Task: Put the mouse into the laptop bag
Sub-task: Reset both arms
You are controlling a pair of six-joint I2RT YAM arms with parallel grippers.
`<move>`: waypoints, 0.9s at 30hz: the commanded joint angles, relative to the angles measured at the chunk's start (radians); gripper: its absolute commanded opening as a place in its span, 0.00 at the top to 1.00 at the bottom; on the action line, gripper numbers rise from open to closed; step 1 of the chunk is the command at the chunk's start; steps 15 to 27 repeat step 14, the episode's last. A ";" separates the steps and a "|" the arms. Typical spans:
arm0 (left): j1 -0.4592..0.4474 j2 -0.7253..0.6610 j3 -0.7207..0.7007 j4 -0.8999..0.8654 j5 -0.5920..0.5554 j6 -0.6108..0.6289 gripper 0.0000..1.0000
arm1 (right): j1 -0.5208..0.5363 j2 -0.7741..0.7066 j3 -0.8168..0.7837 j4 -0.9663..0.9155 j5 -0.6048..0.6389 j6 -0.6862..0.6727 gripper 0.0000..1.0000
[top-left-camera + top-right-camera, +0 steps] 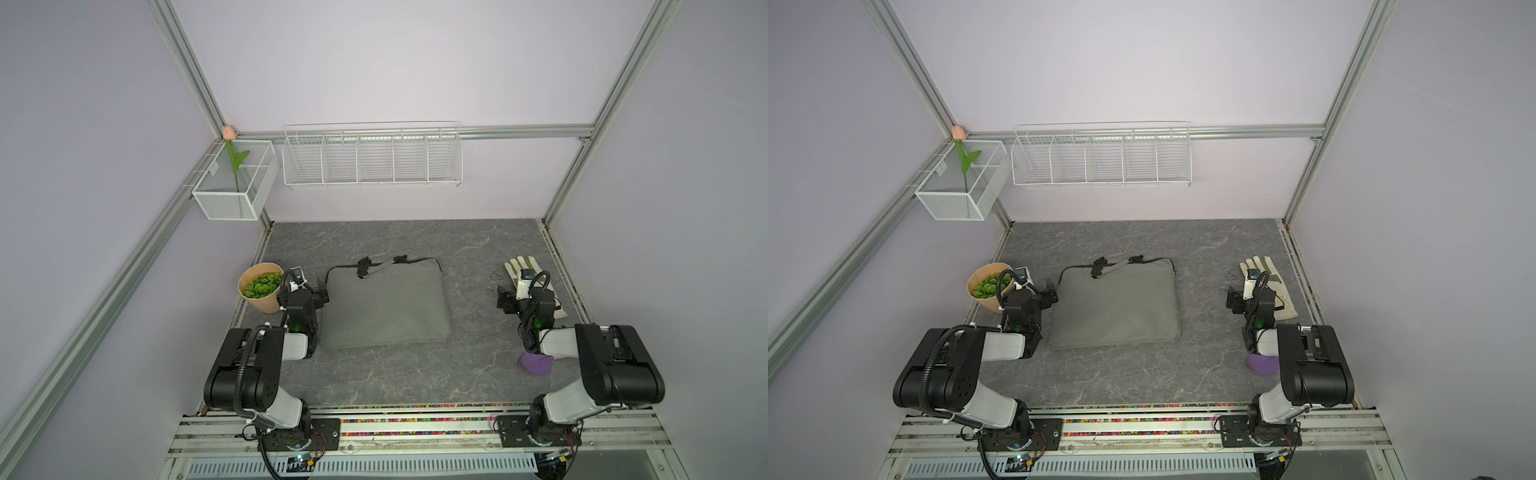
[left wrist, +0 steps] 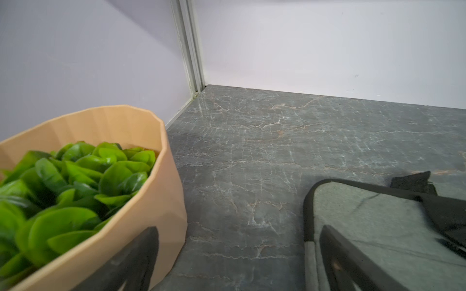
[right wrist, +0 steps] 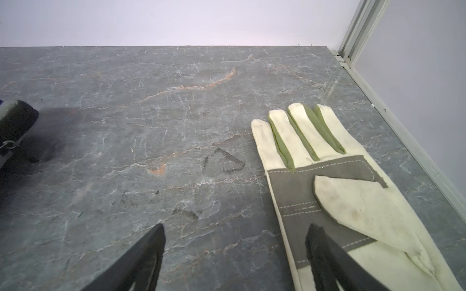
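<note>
No sign of the mouse in any view: not on the open bench [image 1: 415, 374], not between the tips of either pincer. Possibly hidden beneath the right arm, possibly already inside the laptop bag [image 1: 384, 303]; cannot tell which. Left pincer [image 1: 321, 292] spread wide and empty, low over the bench, just beside the bag's left edge, with one finger [image 2: 348, 259] in line with the black-trimmed rim and the plant pot [image 2: 164, 201] close on the outer side. Right pincer [image 1: 504, 298] likewise wide and empty, well apart from the bag's right edge, with one finger [image 3: 327, 252] above the work glove [image 3: 327, 189] and bare stone under the gap. Just behind the right pincer, back along its own arm, a flat purple piece [image 1: 536, 363], partly covered by the forearm; not the target. Bag flat, long axis running from one pincer toward the other, handle straps on the side ahead of both; mouth open or zipped, cannot tell. Judging from this: left pincer far nearer the bag, so better placed for holding its mouth; no naming the nearer arm for the mouse until found. Risk: groping near the glove and lifting the wrong thing.
</note>
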 commanded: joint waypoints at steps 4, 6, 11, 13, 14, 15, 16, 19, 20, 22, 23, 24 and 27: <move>0.004 0.010 0.021 0.007 -0.034 -0.014 0.01 | 0.007 -0.016 0.009 0.022 0.019 -0.025 0.12; 0.005 0.010 0.019 0.007 -0.034 -0.013 0.01 | 0.007 -0.009 0.009 0.033 0.019 -0.026 0.12; 0.005 0.009 0.020 0.007 -0.034 -0.014 0.01 | -0.002 -0.009 0.016 0.013 0.000 -0.017 0.12; 0.005 0.010 0.020 0.007 -0.034 -0.013 0.01 | -0.001 -0.011 0.009 0.028 0.001 -0.020 0.12; 0.005 0.009 0.020 0.007 -0.035 -0.014 0.01 | 0.000 -0.015 0.007 0.025 0.001 -0.022 0.12; 0.005 0.009 0.020 0.007 -0.035 -0.014 0.01 | 0.000 -0.015 0.007 0.025 0.001 -0.022 0.12; 0.005 0.009 0.020 0.007 -0.035 -0.014 0.01 | 0.000 -0.015 0.007 0.025 0.001 -0.022 0.12; 0.005 0.009 0.020 0.007 -0.035 -0.014 0.01 | 0.000 -0.015 0.007 0.025 0.001 -0.022 0.12; 0.005 0.009 0.020 0.007 -0.035 -0.014 0.01 | 0.000 -0.015 0.007 0.025 0.001 -0.022 0.12; 0.005 0.009 0.020 0.007 -0.035 -0.014 0.01 | 0.000 -0.015 0.007 0.025 0.001 -0.022 0.12; 0.005 0.009 0.020 0.007 -0.035 -0.014 0.01 | 0.000 -0.015 0.007 0.025 0.001 -0.022 0.12; 0.005 0.009 0.020 0.007 -0.035 -0.014 0.01 | 0.000 -0.015 0.007 0.025 0.001 -0.022 0.12; 0.005 0.009 0.020 0.007 -0.035 -0.014 0.01 | 0.000 -0.015 0.007 0.025 0.001 -0.022 0.12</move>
